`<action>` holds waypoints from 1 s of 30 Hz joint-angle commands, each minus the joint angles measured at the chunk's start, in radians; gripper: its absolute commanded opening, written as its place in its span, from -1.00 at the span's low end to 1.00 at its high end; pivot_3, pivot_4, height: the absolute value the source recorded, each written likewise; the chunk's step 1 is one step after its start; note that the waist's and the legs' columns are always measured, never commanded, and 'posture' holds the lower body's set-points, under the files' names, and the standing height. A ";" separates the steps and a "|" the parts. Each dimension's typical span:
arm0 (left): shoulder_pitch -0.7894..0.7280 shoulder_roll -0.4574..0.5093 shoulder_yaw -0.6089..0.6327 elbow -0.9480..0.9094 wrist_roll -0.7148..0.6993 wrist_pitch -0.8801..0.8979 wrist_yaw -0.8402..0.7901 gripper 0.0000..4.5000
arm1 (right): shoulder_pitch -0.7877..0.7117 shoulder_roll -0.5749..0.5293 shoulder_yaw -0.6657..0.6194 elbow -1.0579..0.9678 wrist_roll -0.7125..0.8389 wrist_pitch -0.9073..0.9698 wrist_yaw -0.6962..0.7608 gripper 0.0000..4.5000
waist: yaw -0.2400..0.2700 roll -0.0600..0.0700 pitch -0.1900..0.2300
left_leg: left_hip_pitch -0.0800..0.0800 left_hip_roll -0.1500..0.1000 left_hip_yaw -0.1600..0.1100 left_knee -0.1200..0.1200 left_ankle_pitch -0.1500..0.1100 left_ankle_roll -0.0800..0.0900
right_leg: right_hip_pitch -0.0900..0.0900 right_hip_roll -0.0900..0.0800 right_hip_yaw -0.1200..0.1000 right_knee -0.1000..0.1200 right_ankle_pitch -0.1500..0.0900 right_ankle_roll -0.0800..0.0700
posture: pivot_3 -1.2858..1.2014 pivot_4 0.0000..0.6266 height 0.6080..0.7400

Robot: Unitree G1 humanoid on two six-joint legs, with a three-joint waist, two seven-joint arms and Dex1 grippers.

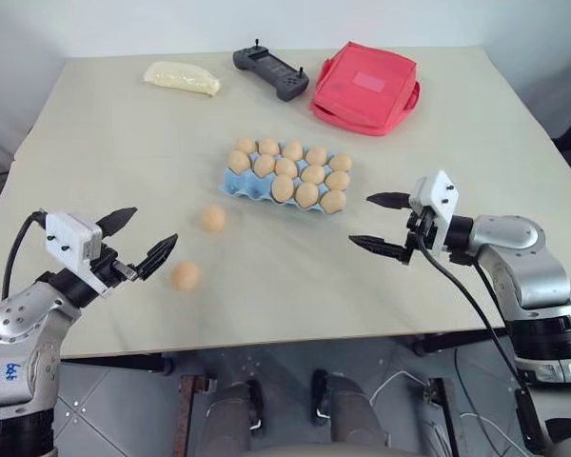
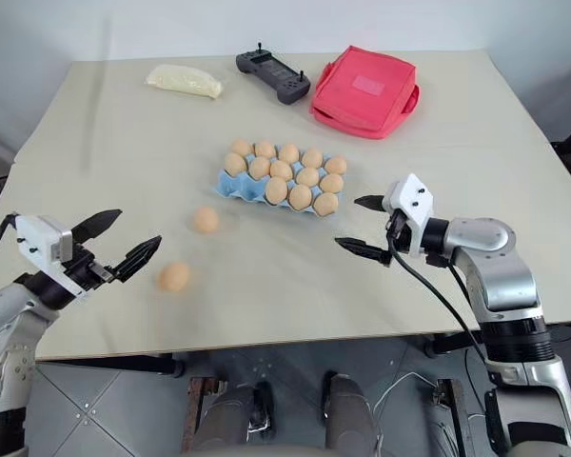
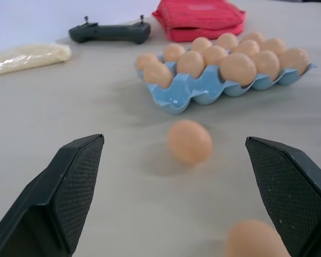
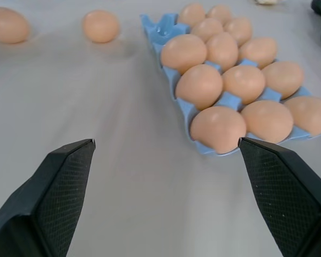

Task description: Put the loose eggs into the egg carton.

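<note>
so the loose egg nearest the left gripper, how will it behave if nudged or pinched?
Probably rolls: the egg is a smooth oval lying free on the flat table, nothing bracing it. Likely slippery between the open left gripper fingers, given its rounded shell. Presumably fragile, so a hard squeeze may crack it.

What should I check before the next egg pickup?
1. Loose eggs left: two on the table, one nearer the carton and one nearer the left gripper. Not ok, job unfinished.
2. Free cups in the egg carton: two empty at its left end, thirteen filled. Ok.
3. Left gripper: open, holding nothing, facing both eggs. Ok.
4. Right gripper: open, holding nothing, off the carton's right end, not touching it. Ok.
5. Path from eggs to the empty cups: bare table between them; red pouch, controller and plastic bag lie at the far edge. Ok.
</note>
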 commanded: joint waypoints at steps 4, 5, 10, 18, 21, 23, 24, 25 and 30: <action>0.140 -0.030 0.103 -0.186 -0.058 0.118 0.103 1.00 | -0.012 0.001 -0.002 -0.001 0.024 -0.016 0.031 0.99 | 0.002 0.000 0.000 | -0.001 0.000 -0.001 -0.001 0.000 0.000 | 0.000 0.000 0.001 -0.002 0.000 0.000 | 0.03 -0.52 1.00; 0.161 -0.037 0.122 -0.213 -0.068 0.159 0.139 1.00 | -0.016 0.002 0.000 0.005 0.024 -0.016 0.035 0.99 | 0.002 0.000 0.000 | -0.001 0.000 -0.001 0.000 0.000 0.000 | 0.000 0.000 0.002 -0.002 0.000 0.000 | 0.03 -0.52 1.00; 0.219 -0.045 0.181 -0.317 -0.126 0.320 0.240 1.00 | -0.057 0.016 0.022 0.060 0.009 -0.038 0.058 0.99 | 0.003 0.000 0.000 | 0.000 0.000 -0.002 0.000 -0.001 0.001 | 0.001 0.000 0.002 -0.002 0.000 0.000 | 0.03 -0.52 1.00; 0.246 -0.047 0.100 -0.439 -0.130 0.436 0.306 1.00 | -0.114 0.055 0.060 0.126 0.007 -0.086 0.102 0.99 | 0.003 0.000 0.000 | 0.000 0.000 -0.001 0.000 -0.001 0.000 | 0.001 0.000 0.002 -0.002 0.000 -0.001 | 0.03 -0.52 1.00; 0.225 -0.035 0.025 -0.433 -0.090 0.447 0.314 1.00 | -0.111 0.051 0.073 0.114 0.020 -0.090 0.145 0.99 | 0.003 0.000 0.000 | 0.000 0.000 -0.001 0.000 -0.001 0.000 | 0.001 0.000 0.001 -0.002 0.000 -0.001 | 0.03 -0.52 1.00; 0.200 -0.031 -0.028 -0.413 -0.064 0.448 0.317 1.00 | -0.113 0.052 0.078 0.112 0.017 -0.089 0.153 0.99 | 0.005 0.000 0.000 | 0.000 0.000 -0.001 0.000 -0.001 0.000 | 0.001 0.000 0.001 -0.002 0.000 -0.001 | 0.03 -0.52 1.00; 0.190 -0.031 -0.044 -0.405 -0.056 0.451 0.317 1.00 | -0.114 0.054 0.079 0.112 0.014 -0.089 0.153 0.99 | 0.005 0.000 0.000 | 0.000 0.000 -0.002 0.000 -0.001 0.000 | 0.001 0.000 0.001 -0.002 0.000 -0.001 | 0.03 -0.52 1.00; 0.182 -0.032 -0.057 -0.400 -0.048 0.452 0.317 1.00 | -0.115 0.056 0.078 0.112 0.013 -0.089 0.152 0.99 | 0.005 0.000 0.000 | 0.000 0.000 -0.001 0.000 -0.001 0.000 | 0.001 0.000 0.001 -0.002 0.000 -0.001 | 0.03 -0.52 1.00; 0.091 -0.049 -0.132 -0.331 -0.018 0.466 0.322 1.00 | -0.108 0.059 0.075 0.093 0.012 -0.078 0.142 0.99 | 0.003 0.000 0.000 | 0.000 0.000 -0.002 0.000 -0.001 0.000 | 0.001 0.000 0.001 -0.002 0.000 -0.001 | 0.03 -0.52 1.00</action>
